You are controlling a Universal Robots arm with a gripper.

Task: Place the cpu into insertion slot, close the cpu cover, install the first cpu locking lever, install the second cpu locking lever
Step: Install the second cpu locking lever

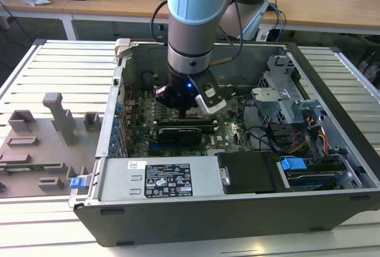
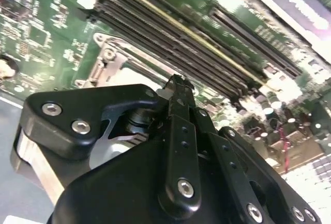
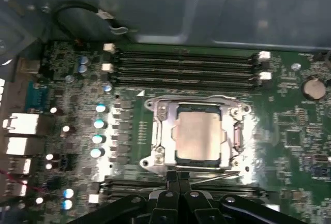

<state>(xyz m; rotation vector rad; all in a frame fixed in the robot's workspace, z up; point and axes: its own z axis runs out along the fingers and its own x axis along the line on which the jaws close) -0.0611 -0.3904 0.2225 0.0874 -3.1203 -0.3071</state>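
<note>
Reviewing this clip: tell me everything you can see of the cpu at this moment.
In the first wrist view the cpu is a flat square chip with a dull silvery-grey metal top, lying level in the insertion slot. The thin silvery cpu cover lies closed around it, its window showing the chip's top. The memory slots run along one side. The gripper sits at the socket's opposite edge, not touching the chip.

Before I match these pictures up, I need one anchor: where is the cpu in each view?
Exterior view: the gripper hangs over its spot on the board; the chip itself is hidden.
First wrist view: the cpu lies in its socket, beside the memory slots.
Second wrist view: only the socket corner peeks out.
Shared landmark: the memory slots.
</note>
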